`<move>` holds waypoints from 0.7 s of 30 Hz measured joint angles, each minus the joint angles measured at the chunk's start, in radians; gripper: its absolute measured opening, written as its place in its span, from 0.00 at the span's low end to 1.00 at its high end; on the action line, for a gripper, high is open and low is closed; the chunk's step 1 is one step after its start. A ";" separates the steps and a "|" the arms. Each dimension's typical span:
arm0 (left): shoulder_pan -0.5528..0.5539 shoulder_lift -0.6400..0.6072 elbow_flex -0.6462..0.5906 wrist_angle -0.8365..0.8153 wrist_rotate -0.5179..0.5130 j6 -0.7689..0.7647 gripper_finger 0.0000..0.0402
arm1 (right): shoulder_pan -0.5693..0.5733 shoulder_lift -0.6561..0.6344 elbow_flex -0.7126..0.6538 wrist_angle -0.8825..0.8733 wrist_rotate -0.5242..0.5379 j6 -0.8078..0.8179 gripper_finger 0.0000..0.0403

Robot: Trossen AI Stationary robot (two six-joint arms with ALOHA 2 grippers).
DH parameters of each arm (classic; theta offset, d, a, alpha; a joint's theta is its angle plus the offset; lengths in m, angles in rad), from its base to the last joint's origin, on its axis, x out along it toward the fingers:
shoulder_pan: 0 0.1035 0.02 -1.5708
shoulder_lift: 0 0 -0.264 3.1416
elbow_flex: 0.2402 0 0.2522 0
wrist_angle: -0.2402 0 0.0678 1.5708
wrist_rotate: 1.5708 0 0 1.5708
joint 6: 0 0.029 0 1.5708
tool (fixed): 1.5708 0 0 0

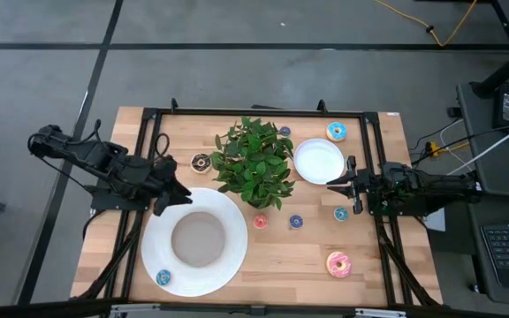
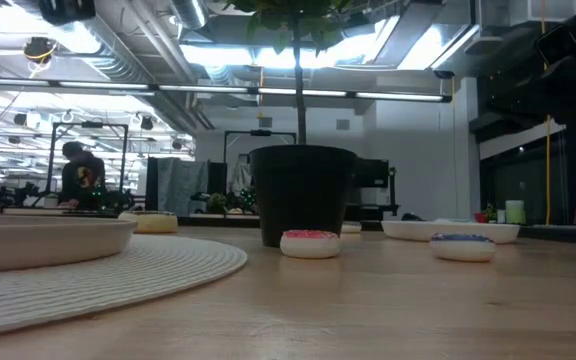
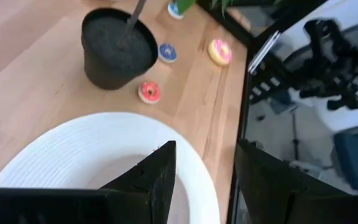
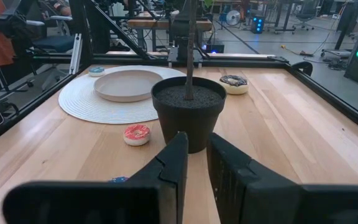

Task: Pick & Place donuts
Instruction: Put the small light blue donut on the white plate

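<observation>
In the high view the light-blue donut (image 1: 336, 132) lies at the table's far right. The chocolate donut (image 1: 201, 162) is left of the plant and the pink donut (image 1: 338, 263) near the right front. Tiny red (image 1: 261, 221), blue (image 1: 296, 222) and teal (image 1: 340, 213) donuts lie on the wood in front of the plant. Another tiny blue donut (image 1: 163, 277) rests on the big white plate's rim (image 1: 228, 265). My left gripper (image 1: 170, 194) hovers open over that plate's far left edge. My right gripper (image 1: 338, 184) holds nothing beside the small white plate (image 1: 318, 161), its fingers a narrow gap apart.
A potted plant (image 1: 254, 161) stands mid-table between the arms; its black pot (image 4: 188, 112) is straight ahead of my right gripper. A dark frame rail (image 1: 254, 113) runs round the table. Bare wood lies between the pink donut and the big plate.
</observation>
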 joint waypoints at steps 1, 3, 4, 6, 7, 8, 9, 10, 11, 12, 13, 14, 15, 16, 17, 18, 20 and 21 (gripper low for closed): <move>-0.005 0.018 0.026 -0.027 0.000 -0.005 0.39 | 0.000 0.000 0.000 0.000 0.000 0.000 0.16; -0.015 0.053 0.076 -0.084 0.000 -0.016 0.39 | 0.000 0.000 0.000 0.000 0.000 0.000 0.16; -0.020 0.071 0.099 -0.112 0.000 -0.027 0.39 | 0.000 0.000 0.000 0.000 0.000 0.000 0.16; -0.032 0.109 0.145 -0.177 0.001 -0.047 0.39 | 0.000 0.000 0.000 0.000 0.000 0.000 0.16; -0.039 0.127 0.165 -0.206 0.006 -0.059 0.39 | 0.000 0.000 0.000 0.000 0.000 0.000 0.16; -0.047 0.145 0.184 -0.236 0.012 -0.072 0.39 | 0.000 0.000 0.000 0.000 0.000 0.000 0.16; -0.056 0.163 0.204 -0.263 0.017 -0.084 0.39 | 0.000 0.000 0.000 0.000 0.000 0.000 0.16; -0.066 0.181 0.222 -0.287 0.026 -0.098 0.39 | 0.000 0.000 0.000 0.000 0.000 0.000 0.16; -0.077 0.199 0.237 -0.311 0.034 -0.115 0.39 | 0.000 0.000 0.000 0.000 0.000 0.000 0.16; -0.088 0.215 0.252 -0.340 0.045 -0.128 0.39 | 0.000 0.000 0.000 0.000 0.000 0.000 0.16; -0.098 0.231 0.263 -0.363 0.055 -0.139 0.39 | 0.000 0.000 0.000 0.000 0.000 0.000 0.16; -0.110 0.247 0.272 -0.383 0.062 -0.150 0.39 | 0.000 0.000 0.000 0.000 0.000 0.000 0.16; -0.122 0.260 0.279 -0.404 0.066 -0.164 0.39 | 0.000 0.000 0.000 0.000 0.000 0.000 0.16; -0.134 0.271 0.281 -0.425 0.068 -0.176 0.39 | 0.000 0.000 0.000 0.000 0.000 0.000 0.16; -0.147 0.281 0.281 -0.444 0.072 -0.189 0.39 | 0.000 0.000 0.000 0.000 0.000 0.000 0.16; -0.159 0.289 0.281 -0.458 0.072 -0.201 0.39 | 0.000 0.000 0.000 0.000 0.000 0.000 0.16; -0.182 0.308 0.281 -0.488 0.073 -0.224 0.39 | 0.000 0.000 0.000 0.000 0.000 0.000 0.16; -0.194 0.318 0.281 -0.502 0.073 -0.235 0.39 | 0.000 0.000 0.000 0.000 0.000 0.000 0.16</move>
